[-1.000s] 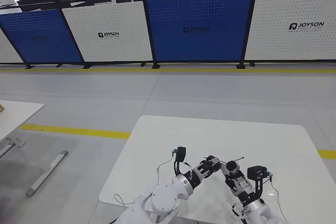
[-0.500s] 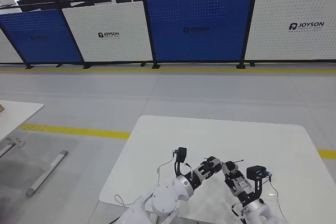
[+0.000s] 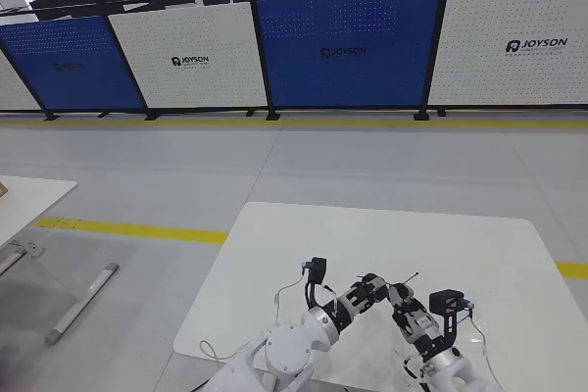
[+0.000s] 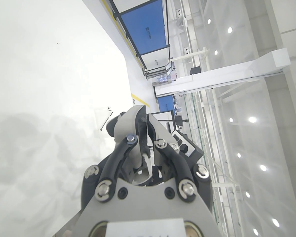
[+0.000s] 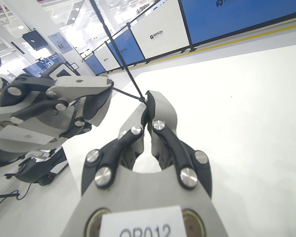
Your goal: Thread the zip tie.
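Over middle of table (image 3: 372,235): L gripper (image 5: 108,86) & R gripper (image 5: 146,101), close together.
Zip tie (image 5: 109,34): black, held in air betw. them.
L gripper: clamped on thin tail end.
R gripper: pinching strap; head end sticks up.

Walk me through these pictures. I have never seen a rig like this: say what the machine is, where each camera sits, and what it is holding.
This is a two-armed robot working over a white table. The overhead picture comes from a camera above the arms, looking down. The other two come from cameras on the wrists, each looking along its own gripper, a two-fingered clamp. The right gripper is shut on a thin black zip tie, which sticks out away from its tips. A shorter stretch of the tie runs across to the left gripper, also shut on it. Both hold it above the table.
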Controlling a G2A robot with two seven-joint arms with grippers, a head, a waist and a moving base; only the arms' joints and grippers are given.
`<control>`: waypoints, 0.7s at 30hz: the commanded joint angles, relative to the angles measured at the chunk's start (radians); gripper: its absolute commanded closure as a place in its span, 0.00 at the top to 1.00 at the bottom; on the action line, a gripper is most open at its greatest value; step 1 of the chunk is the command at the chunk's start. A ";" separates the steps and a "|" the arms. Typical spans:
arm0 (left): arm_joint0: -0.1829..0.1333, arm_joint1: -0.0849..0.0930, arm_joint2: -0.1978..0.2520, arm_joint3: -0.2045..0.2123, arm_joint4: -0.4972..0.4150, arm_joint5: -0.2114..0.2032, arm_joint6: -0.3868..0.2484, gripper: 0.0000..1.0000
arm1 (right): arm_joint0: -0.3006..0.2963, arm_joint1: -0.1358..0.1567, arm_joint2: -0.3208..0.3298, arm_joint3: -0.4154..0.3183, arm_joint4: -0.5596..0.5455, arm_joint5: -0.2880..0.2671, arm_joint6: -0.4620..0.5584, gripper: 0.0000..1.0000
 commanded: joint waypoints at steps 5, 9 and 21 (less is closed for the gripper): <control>0.007 0.001 -0.006 -0.009 -0.001 -0.013 0.002 0.00 | 0.005 -0.001 -0.009 0.003 -0.009 0.006 0.010 0.00; 0.009 0.001 -0.008 -0.009 -0.009 -0.023 0.000 0.00 | 0.008 -0.001 -0.012 0.005 -0.010 0.006 0.014 0.00; 0.021 0.004 -0.014 -0.026 -0.013 -0.052 -0.010 0.00 | 0.017 -0.001 -0.018 0.021 -0.019 0.007 0.023 0.00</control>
